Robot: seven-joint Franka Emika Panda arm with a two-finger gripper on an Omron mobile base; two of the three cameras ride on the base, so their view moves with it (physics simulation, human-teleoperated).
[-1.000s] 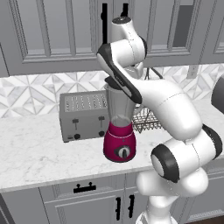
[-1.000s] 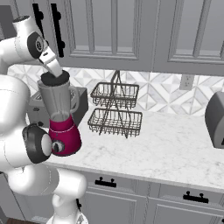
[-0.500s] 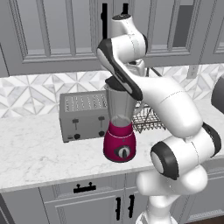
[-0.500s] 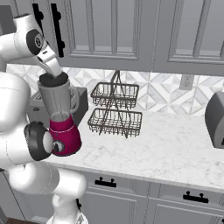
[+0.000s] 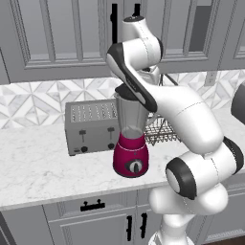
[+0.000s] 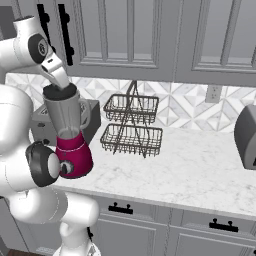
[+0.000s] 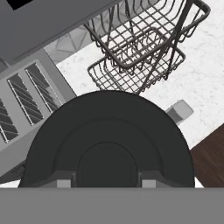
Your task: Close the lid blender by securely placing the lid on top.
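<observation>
Colours only: the tall blender with its rounded plastic base (image 5: 130,155) was magenta down low, with a silver round dial, and the tapered jar on top was clear grey. The round flat lid (image 7: 108,144) was dark grey, almost black. The boxy metal toaster (image 5: 92,126) was silver with dark slots and dark knobs. The two-tier wire basket rack (image 6: 132,126) was dark grey-brown. The stone countertop (image 6: 200,170) was white marble with faint grey veins, the tiled backsplash (image 5: 33,103) had a white-and-grey geometric diamond pattern, and the panelled cabinet doors (image 6: 145,35) were plain grey with black handles.
</observation>
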